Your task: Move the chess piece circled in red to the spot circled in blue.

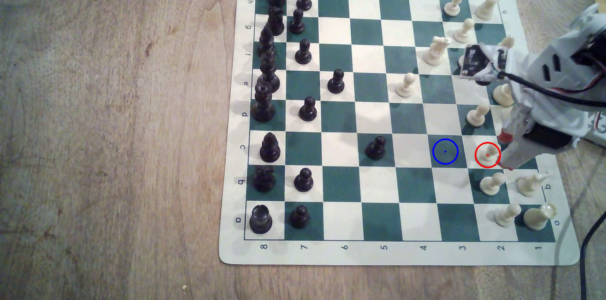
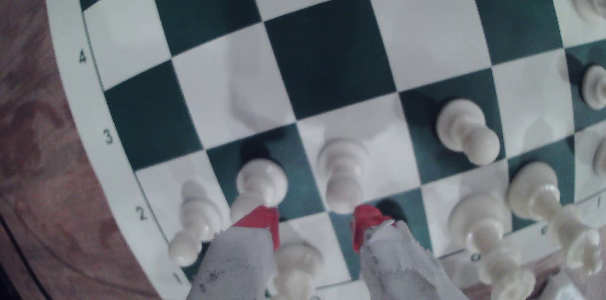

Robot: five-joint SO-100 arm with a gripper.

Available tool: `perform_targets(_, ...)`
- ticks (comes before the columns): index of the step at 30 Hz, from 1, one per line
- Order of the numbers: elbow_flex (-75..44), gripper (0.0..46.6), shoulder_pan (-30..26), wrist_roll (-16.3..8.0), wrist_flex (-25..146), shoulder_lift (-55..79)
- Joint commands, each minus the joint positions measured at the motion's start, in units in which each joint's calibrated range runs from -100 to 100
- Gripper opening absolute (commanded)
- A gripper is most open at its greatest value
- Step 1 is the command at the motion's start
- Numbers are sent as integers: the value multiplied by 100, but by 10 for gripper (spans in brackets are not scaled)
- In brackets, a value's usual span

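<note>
Red-tipped fingers point(image 2: 262, 221) spread apart beside the ringed cream pawn point(image 1: 487, 153).

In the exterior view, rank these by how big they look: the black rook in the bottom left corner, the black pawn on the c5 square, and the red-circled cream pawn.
1. Black plastic rook with a round crenellated top, clearly largest.
2. Black plastic pawn with a ball head.
3. Cream-white plastic pawn ringed in red, smallest as seen, though the two pawns are close in size and the ring partly covers this one.

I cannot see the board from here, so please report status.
Gripper open, fingers just short of pawn. Pawn upright on red-ringed square, not gripped. Blue spot free, adjacent, path open.
</note>
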Motion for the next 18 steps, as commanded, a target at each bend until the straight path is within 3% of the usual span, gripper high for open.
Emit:
perform_targets(1, -24, 126, 173, 44, -213, 129)
perform_targets(18, 257, 123, 306, 186, -344, 256)
